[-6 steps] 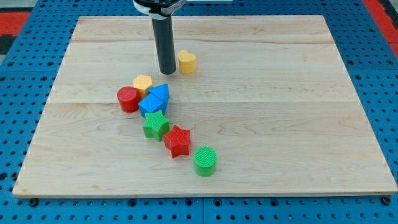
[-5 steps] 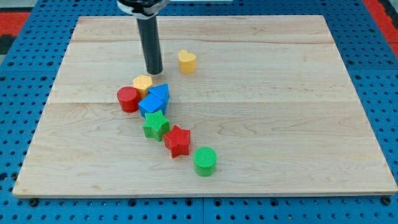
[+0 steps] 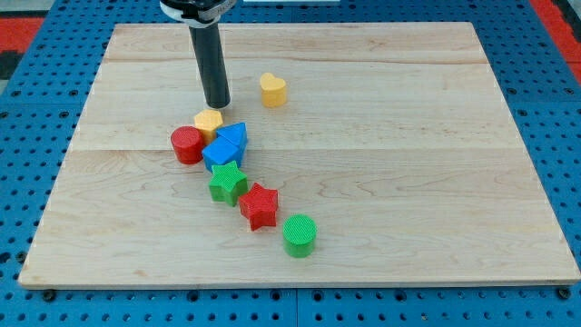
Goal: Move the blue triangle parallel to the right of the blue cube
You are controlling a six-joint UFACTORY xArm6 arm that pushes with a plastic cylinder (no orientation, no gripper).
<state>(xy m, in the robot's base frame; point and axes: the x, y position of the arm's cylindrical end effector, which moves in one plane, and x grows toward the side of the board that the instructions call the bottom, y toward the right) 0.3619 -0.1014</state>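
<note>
The blue triangle (image 3: pixel 233 137) lies near the board's middle left, touching the blue cube (image 3: pixel 220 155) just below and to its left. My tip (image 3: pixel 217 104) stands just above the yellow hexagon (image 3: pixel 209 122), a little up and left of the blue triangle, apart from it. The dark rod rises from the tip to the view's top.
A red cylinder (image 3: pixel 187 144) sits left of the blue cube. A green star (image 3: pixel 227 183), a red star (image 3: pixel 259 205) and a green cylinder (image 3: pixel 300 234) trail down to the right. A yellow heart (image 3: pixel 272 90) lies right of my tip. The wooden board (image 3: pixel 408 182) rests on blue pegboard.
My tip has moved left, from beside the yellow heart to above the yellow hexagon. The blocks have not moved.
</note>
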